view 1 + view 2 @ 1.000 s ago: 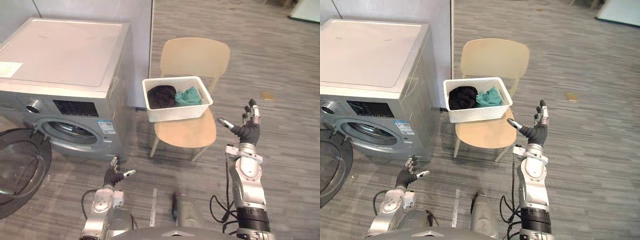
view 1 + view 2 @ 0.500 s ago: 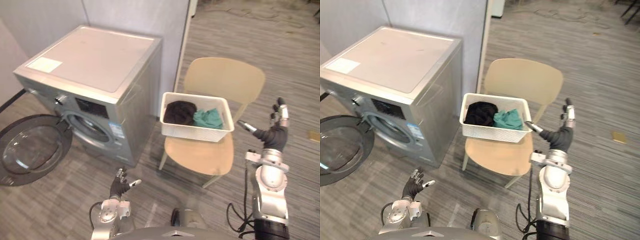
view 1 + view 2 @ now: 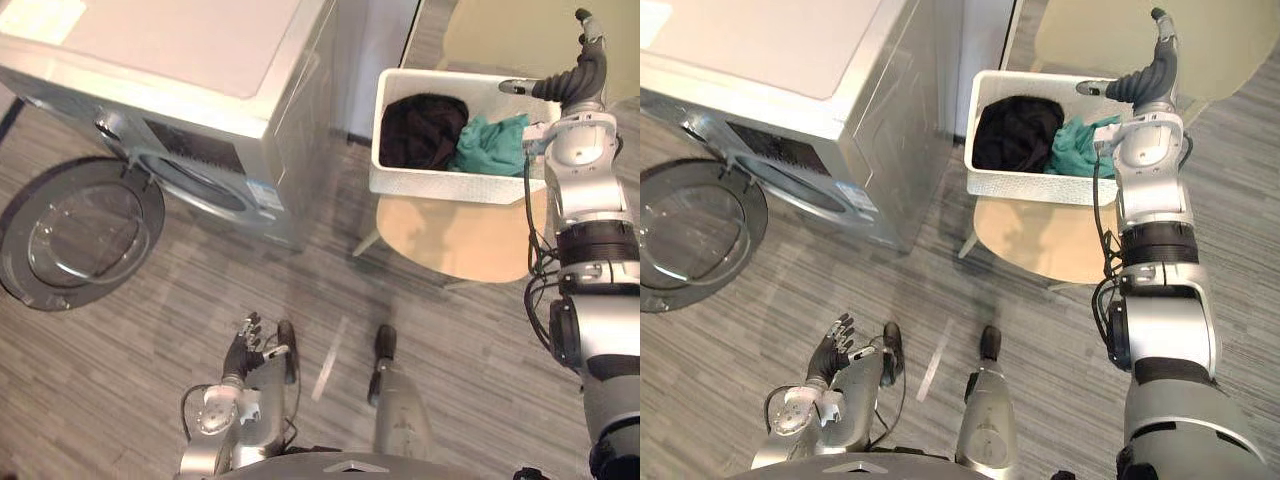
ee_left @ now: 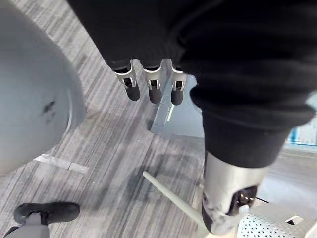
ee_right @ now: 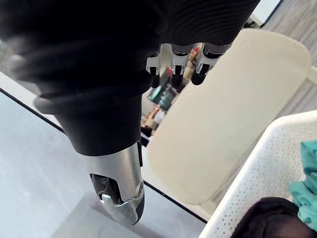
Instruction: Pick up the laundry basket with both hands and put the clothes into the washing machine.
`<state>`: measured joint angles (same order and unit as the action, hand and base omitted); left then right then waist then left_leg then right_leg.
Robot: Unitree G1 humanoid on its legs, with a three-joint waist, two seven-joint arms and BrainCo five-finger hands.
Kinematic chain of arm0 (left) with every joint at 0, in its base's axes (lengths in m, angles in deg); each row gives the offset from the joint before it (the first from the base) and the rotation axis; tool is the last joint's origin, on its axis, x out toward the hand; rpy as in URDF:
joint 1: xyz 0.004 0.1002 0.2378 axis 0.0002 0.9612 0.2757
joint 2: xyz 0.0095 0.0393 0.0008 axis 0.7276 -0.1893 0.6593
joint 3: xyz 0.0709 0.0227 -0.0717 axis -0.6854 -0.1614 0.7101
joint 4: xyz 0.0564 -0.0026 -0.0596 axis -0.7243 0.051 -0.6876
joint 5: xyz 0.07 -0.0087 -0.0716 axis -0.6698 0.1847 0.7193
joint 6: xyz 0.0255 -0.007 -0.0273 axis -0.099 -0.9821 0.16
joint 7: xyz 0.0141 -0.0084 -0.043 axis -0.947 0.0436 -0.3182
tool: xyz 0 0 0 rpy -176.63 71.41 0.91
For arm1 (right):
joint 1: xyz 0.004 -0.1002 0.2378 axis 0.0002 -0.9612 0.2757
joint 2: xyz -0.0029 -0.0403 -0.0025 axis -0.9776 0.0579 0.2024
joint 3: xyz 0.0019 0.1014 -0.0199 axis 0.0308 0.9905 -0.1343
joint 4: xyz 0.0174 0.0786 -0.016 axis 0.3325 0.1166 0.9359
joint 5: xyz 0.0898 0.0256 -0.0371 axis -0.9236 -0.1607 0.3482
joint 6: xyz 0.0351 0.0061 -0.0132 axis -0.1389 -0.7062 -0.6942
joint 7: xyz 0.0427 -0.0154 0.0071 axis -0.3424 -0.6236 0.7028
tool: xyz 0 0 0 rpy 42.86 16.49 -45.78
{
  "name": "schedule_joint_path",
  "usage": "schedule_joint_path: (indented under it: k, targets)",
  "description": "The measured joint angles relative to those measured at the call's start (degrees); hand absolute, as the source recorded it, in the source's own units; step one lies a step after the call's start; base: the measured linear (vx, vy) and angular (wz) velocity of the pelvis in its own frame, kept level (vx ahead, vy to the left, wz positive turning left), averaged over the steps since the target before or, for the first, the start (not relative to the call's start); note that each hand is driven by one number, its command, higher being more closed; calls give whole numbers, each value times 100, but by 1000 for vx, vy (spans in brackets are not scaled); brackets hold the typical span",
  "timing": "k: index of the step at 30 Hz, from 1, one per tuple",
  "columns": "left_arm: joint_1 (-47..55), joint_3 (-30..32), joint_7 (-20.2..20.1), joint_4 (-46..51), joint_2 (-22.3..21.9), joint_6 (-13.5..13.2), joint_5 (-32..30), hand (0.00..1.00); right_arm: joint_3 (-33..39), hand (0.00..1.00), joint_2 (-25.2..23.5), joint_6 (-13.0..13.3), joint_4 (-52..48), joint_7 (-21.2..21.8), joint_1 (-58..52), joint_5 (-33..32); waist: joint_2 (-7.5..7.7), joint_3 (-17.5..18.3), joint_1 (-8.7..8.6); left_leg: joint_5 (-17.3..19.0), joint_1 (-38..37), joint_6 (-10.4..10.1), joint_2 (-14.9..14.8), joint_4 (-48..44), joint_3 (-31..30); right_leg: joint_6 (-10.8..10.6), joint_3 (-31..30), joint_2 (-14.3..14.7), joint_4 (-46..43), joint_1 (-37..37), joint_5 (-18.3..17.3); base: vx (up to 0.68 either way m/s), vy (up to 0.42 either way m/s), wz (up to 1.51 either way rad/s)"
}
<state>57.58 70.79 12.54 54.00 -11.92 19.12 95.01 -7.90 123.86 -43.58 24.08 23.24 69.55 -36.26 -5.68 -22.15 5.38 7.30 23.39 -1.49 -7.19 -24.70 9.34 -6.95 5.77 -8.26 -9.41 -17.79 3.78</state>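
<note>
So the white laundry basket (image 3: 450, 187) sits on the seat of a light wooden chair (image 3: 455, 240), right next to the silver front-loading washing machine (image 3: 190, 60). Inside the basket there's a black garment (image 3: 420, 130) bunched up on the side nearer the washer and a teal garment (image 3: 490, 148) on the other side, the two pressed up against each other. Nothing is in the washer as far as the head views let anyone see. Its round glass door (image 3: 80, 232) hangs wide open, swung out over the grey plank floor (image 3: 150, 340).

The right robot hand (image 3: 572, 82) is up at the basket's right end, just beside the teal garment. Its fingers are straight and point up toward the chair's backrest (image 5: 233, 114), with the thumb stuck out sideways over the basket's rim. It's spread wide and has no grip on anything. Whether the thumb actually touches the rim is too close to call. The right wrist view shows the same open fingers (image 5: 173, 74), with the basket's perforated wall off to one side.

The left robot hand (image 3: 243, 350) hangs low near the floor, well apart from the basket, fingers loose and spread, holding nothing. In its wrist view the fingers (image 4: 151, 89) are straight too.
</note>
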Motion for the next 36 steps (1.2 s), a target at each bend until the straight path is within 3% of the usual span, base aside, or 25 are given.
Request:
schedule_joint_path:
  k: [3, 7, 11, 13, 15, 16, 17, 18, 20, 22, 24, 25, 26, 28, 29, 31, 32, 34, 36]
  targets:
    - [-12, -96, 13, 265, -6, -4, 103, 0, -17, 0, -1, -83, 153, 0, 236, 2, -25, -212, 55, 262, 255, 41, -142, -455, 39, -42, -40, 80, -4, -76, 36, -9, 68, -15]
    - [-20, -302, -1, 420, -1, 14, 99, 0, 149, 0, -99, -213, -357, -21, -179, 0, 4, -266, 64, 825, 299, 111, -136, -1052, 162, -81, -92, -154, -1249, -456, -610, 31, 117, -4]
    - [-95, -240, 17, 408, 76, 46, 94, 0, 123, 0, -640, -205, -909, -5, -700, 8, 157, -389, -27, 1096, -153, 254, -25, -1080, 167, 386, -189, -334, -3065, -1179, -770, 121, 33, -2]
    - [-192, -225, 54, 365, 107, 52, 97, 0, 93, 0, -746, -206, -817, 57, -793, 65, 172, -397, -67, 1093, -403, 247, -25, -831, 167, 383, -36, -174, -2669, -1207, -970, 208, -66, 1]
    - [-399, -226, 48, 221, 77, 41, 101, 0, 69, 0, -678, -208, -714, 178, -817, 236, 179, -399, -167, 1130, -512, 165, -21, -718, 130, 466, 6, 68, -1519, -1198, -766, 234, -133, 19]
    - [-489, -208, 44, 110, 43, 42, 100, 0, 70, 0, -631, -208, -715, 237, -866, 281, 182, -398, -250, 1180, -528, 74, 20, -737, 44, 442, -59, 118, -1008, -1165, -417, 397, -268, 61]
    - [-576, -165, 33, -43, 4, 39, 100, 0, 69, 0, -575, -213, -715, 285, -1028, 442, 152, -394, -376, 1226, -563, -66, 34, -760, -169, 395, -66, 173, -738, -945, 284, 346, -233, 45]
    - [-592, -124, 30, -70, -65, 57, 94, 0, 65, 0, -609, -256, -723, 296, -1117, 465, 102, -402, -348, 1153, -654, -193, -39, -621, -281, 476, 64, 237, -839, -930, 251, 410, -259, 40]
    - [-622, -213, -89, -83, -105, 77, 67, 0, 139, 0, -624, -401, -745, 438, -1625, 689, 100, -400, -383, 1009, -1066, -352, -150, -550, -303, 619, 223, 215, -1594, -766, -423, 332, -193, 44]
    - [-579, -188, -125, -87, -185, 84, -32, 0, 161, 0, -732, -432, -976, 533, -2129, 804, 105, -395, -393, 838, -1179, -133, -357, -1380, -297, 661, 477, 203, -1942, -248, -956, 290, -218, 59]
    - [-540, -145, -128, -67, -266, 106, -106, 0, 237, 0, -985, -369, -1868, 532, -2730, 903, 162, -347, -284, 107, -880, 323, -705, -2559, -91, 753, 596, 272, -2033, 195, -1308, 285, -264, 21]
    - [-537, -148, -130, -120, -227, 140, -208, 0, 297, 0, -1227, -265, -2095, 534, -2937, 903, 294, -246, -264, -194, -669, 336, -810, -2778, 46, 794, 602, 241, -1958, 254, -1355, 255, -220, 12]
    - [-537, -183, -141, -168, -222, 175, -297, 0, 314, 0, -1362, -244, -2147, 533, -3081, 902, 374, -149, -290, -112, -528, 324, -847, -2815, 122, 802, 626, 215, -1861, 259, -1359, 156, -102, 17]
    - [-581, -255, -217, -267, -223, 191, -422, 0, 352, 0, -1503, -272, -2067, 535, -3335, 900, 434, -103, -367, 180, -430, 233, -839, -2348, 220, 796, 706, 133, -1669, 380, -1334, 178, -56, 32]
    - [-567, -293, -253, -287, -226, 226, -478, 0, 349, 0, -1526, -303, -2020, 549, -3524, 900, 463, -55, -391, 241, -505, 99, -736, -1396, 190, 797, 783, 73, -1664, 373, -1320, 174, 1, 28]
    - [-555, -265, -262, -308, -213, 233, -610, 0, 338, 0, -1525, -296, -1886, 676, -3738, 902, 421, -35, -400, -79, -765, -44, -654, -66, 155, 750, 780, 84, -1734, 329, -1348, 92, 110, -5]
    - [-560, -264, -252, -328, -197, 232, -666, 0, 340, 0, -1527, -298, -1869, 686, -3794, 903, 399, -22, -410, -293, -745, -37, -636, 80, 146, 720, 770, 102, -1783, 296, -1366, 60, 204, -20]
    - [-632, -265, -253, -394, -57, 232, -688, 0, 368, 0, -1562, -297, -1877, 749, -3942, 904, 444, 8, -445, -263, -699, -385, -562, 148, 145, 580, 672, 42, -1960, 93, -1432, 34, 250, -4]
    - [-706, -251, -249, -447, 58, 232, -689, 0, 362, 0, -1616, -297, -1869, 819, -3903, 915, 528, 22, -458, -246, -513, -373, -365, 194, 220, 410, 507, -93, -1910, -152, -1334, -22, 197, 4]
